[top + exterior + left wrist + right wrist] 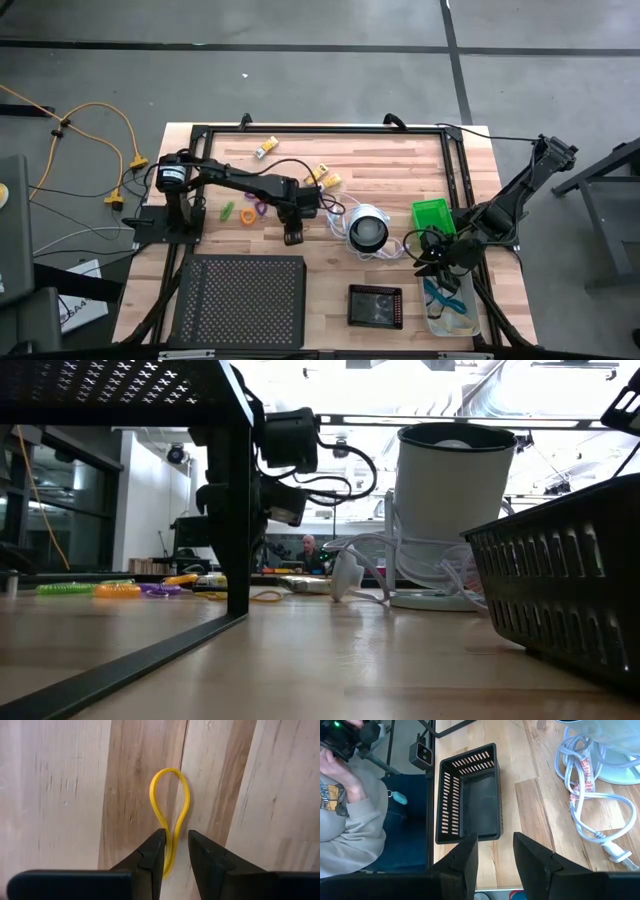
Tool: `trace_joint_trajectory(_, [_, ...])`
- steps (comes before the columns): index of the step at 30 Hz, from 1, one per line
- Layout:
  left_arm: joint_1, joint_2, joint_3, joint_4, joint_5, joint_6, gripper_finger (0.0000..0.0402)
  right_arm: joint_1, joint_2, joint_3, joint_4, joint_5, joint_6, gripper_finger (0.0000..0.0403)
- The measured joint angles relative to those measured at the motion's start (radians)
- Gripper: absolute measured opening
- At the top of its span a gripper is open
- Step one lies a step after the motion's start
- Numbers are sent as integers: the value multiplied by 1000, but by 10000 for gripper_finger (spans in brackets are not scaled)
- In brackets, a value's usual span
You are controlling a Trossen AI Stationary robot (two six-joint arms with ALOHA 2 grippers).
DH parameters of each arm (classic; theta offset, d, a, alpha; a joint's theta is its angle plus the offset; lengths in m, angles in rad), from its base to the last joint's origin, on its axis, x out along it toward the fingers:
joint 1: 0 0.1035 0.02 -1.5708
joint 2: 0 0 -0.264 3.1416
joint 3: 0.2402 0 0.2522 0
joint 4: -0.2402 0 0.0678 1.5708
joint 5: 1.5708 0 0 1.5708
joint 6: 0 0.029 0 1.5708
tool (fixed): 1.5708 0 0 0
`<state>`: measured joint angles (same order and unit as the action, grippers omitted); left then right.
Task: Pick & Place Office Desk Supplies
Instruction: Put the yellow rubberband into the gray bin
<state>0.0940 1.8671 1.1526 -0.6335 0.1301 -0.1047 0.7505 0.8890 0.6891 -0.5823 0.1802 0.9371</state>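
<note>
Yellow loop [170, 815] lies flat on the wooden worktop [60, 795], its long way pointing straight ahead from the left end effector [175, 851]. Spread fingers sit on each side of its near end. The right end effector [495, 852], spread too, waits far off by a black tray [470, 795].

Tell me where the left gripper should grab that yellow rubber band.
Grip the narrow end of the yellow rubber band, coming straight down from above. It lies flat on the table as a teardrop loop, and its two strands run close together there. The left gripper is open, already straddling that end.
</note>
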Motion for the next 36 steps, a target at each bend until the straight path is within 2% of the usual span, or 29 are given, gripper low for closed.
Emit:
trace_joint_trajectory(8, [-19,1,0,-2,-43,-24,77,0,0,0,0,0,0,112])
trace_joint_trajectory(15, [-18,1,-1,-8,-51,-48,8,0,0,0,0,0,0,112])
trace_joint_trajectory(23, [-24,-10,-1,-18,-64,-64,2,0,0,0,0,0,0,112])
trace_joint_trajectory(32, [-91,-84,-7,-61,-285,-84,1,0,0,0,20,0,0,112])
trace_joint_trajectory(36, [-114,-113,-6,-57,-344,-95,1,0,0,0,27,0,0,112])
